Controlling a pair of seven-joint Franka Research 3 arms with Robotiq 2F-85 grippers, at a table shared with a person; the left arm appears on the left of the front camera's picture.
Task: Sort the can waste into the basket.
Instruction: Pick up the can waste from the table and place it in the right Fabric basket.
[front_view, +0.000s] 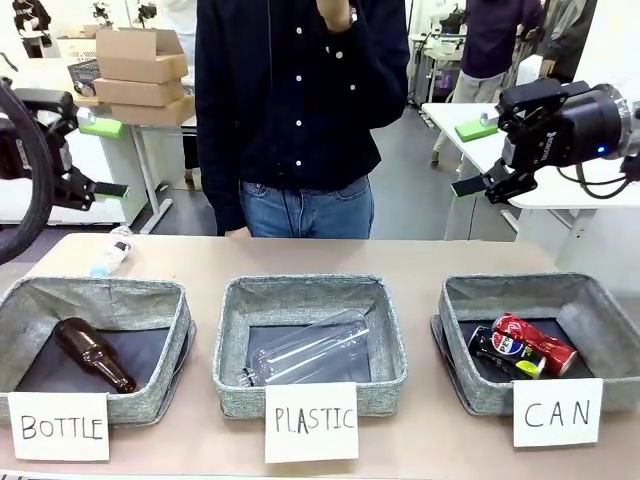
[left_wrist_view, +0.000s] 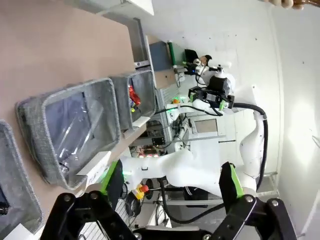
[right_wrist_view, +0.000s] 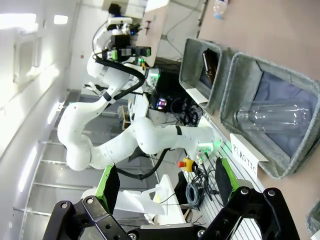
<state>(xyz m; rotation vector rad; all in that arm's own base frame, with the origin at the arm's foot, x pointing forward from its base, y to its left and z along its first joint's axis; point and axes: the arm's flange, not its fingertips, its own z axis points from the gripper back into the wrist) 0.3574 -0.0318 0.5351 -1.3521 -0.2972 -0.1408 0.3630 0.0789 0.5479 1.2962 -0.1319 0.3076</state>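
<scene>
The grey basket (front_view: 540, 286) with the white "CAN" card stands at the table's front right. Inside it lie two cans side by side, a dented red can (front_view: 537, 341) and a black-blue can (front_view: 500, 350) with lime-green trim. My right gripper (front_view: 472, 158) hangs open well above and behind that basket, holding nothing. My left gripper (front_view: 104, 158) is open and empty too, high above the table's far left. In the left wrist view my open left gripper (left_wrist_view: 170, 185) frames the basket (left_wrist_view: 146, 90) far off, with the red can (left_wrist_view: 131, 95) inside. The right wrist view shows my right gripper (right_wrist_view: 165, 185) open.
A "PLASTIC" basket (front_view: 310, 290) in the middle holds a clear bottle (front_view: 310, 352). A "BOTTLE" basket (front_view: 100, 292) at the left holds a brown glass bottle (front_view: 92, 353). Another clear bottle (front_view: 110, 250) lies on the table behind it. A person (front_view: 300, 110) stands at the far edge.
</scene>
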